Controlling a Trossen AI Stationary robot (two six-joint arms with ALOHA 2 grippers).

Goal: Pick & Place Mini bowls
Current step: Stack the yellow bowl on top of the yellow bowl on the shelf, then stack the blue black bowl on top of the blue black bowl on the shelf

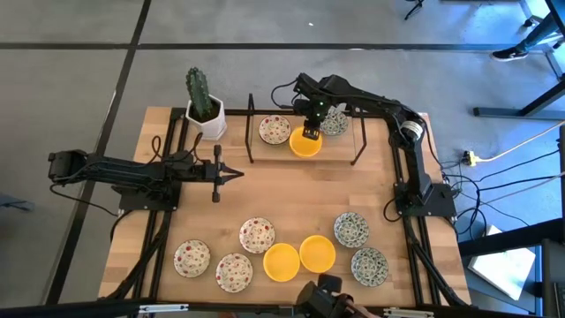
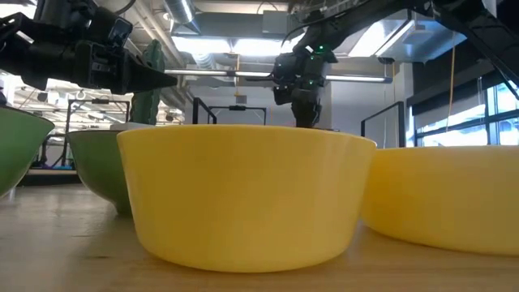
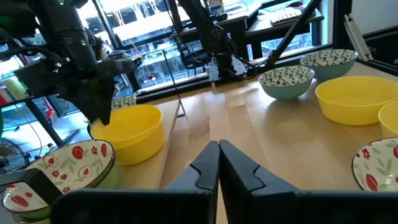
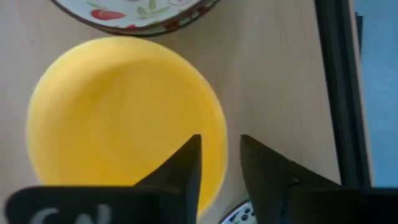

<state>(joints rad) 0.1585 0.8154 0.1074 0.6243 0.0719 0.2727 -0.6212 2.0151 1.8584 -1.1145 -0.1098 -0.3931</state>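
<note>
- I am looking at the table (image 1: 282,190) first: three mini bowls are sitting at the far end inside the black frame (image 1: 250,132), and seven are waiting in a loose row along the near edge, so I judge the job well under half done.
- Of the far three, a red-speckled bowl (image 1: 274,130) and a green-patterned bowl (image 1: 335,123) are flanking the yellow bowl (image 1: 305,143) I am working on; the yellow one is resting on the wood just beside the red-speckled one.
- The near group is showing three red-speckled, two yellow and two green-patterned bowls, all apart from both arms.
- The right gripper (image 4: 219,163) is hanging straight over the yellow bowl's rim, one finger over the inside and one outside it; the fingers are standing apart, so to my eye it is letting go, not clamping.
- The left gripper (image 3: 219,163) is waiting mid-table on the left, fingers pressed together on nothing, pointing across the boards.
- The cactus pot (image 1: 206,119) is standing at the far left corner, outside the task.
</note>
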